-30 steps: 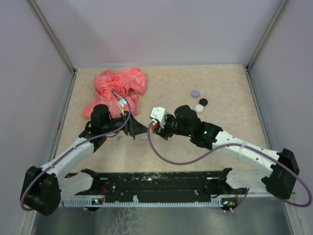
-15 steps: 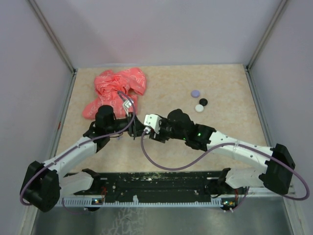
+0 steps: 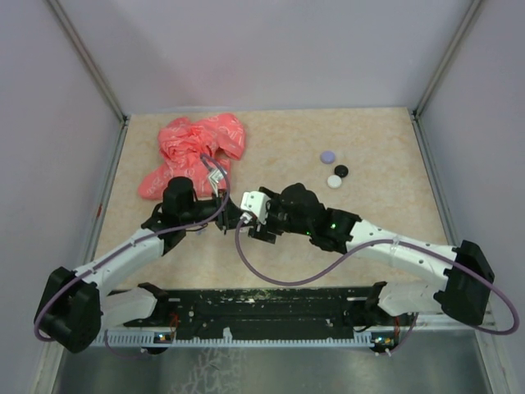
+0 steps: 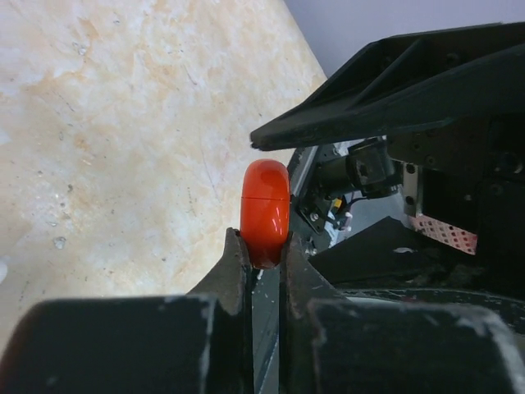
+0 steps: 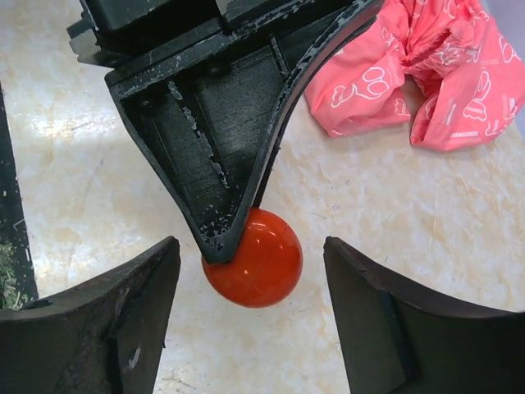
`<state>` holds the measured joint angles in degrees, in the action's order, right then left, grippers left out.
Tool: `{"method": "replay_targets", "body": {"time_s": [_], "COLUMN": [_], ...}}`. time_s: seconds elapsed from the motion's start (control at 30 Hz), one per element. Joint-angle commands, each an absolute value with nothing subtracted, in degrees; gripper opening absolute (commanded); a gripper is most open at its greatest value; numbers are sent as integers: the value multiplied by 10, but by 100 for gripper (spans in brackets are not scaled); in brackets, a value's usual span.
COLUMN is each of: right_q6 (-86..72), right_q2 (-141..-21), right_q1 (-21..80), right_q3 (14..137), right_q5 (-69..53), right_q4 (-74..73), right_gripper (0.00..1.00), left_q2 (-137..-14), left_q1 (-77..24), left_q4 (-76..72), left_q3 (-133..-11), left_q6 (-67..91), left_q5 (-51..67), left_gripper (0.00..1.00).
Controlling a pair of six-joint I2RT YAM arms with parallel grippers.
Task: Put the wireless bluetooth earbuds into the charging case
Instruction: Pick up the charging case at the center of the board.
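Observation:
A glossy red round charging case (image 4: pixel 264 205) with a thin seam is pinched edge-on at the tips of my left gripper (image 4: pixel 262 243), which is shut on it above the tabletop. In the right wrist view the same red case (image 5: pixel 256 261) hangs from the left gripper's black finger (image 5: pixel 215 148). My right gripper (image 5: pixel 250 250) stands open around the case, with a gap on each side. The two grippers meet at mid-table, left gripper (image 3: pixel 233 217) and right gripper (image 3: pixel 256 225). No wireless bluetooth earbuds show clearly in any view.
A crumpled pink plastic bag (image 3: pixel 195 150) lies at the back left, just behind the left arm. Three small round discs sit at the back right: purple (image 3: pixel 328 156), black (image 3: pixel 341 171) and white (image 3: pixel 334 181). Grey walls enclose the table.
My left gripper has closed on the red case. My right gripper has opened and let the case go. Both arms shifted slightly towards each other early on.

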<state>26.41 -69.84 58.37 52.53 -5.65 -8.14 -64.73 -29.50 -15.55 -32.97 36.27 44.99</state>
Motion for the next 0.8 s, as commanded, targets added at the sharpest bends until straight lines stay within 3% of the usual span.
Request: {"method": "replay_targets", "body": {"time_s": [0.0, 0.17, 0.43, 0.77], "right_q6": [242, 170, 11, -117], "right_q2": [-656, -605, -573, -624], "right_q1": [588, 520, 414, 383], "right_q3": [539, 530, 484, 460], "right_q5": [-63, -195, -360, -434], "right_q4": [-64, -58, 68, 215], "right_gripper": [74, 77, 79, 79], "left_q2": [-626, -591, -515, -437], "left_q1": [-298, -299, -298, -298], "left_q4": [-138, -137, -199, -364], "left_q3": [-346, -340, -298, -226], "left_q6": [308, 259, 220, 227], "left_q5": [431, 411, 386, 394], "left_gripper": [0, 0, 0, 0]}}
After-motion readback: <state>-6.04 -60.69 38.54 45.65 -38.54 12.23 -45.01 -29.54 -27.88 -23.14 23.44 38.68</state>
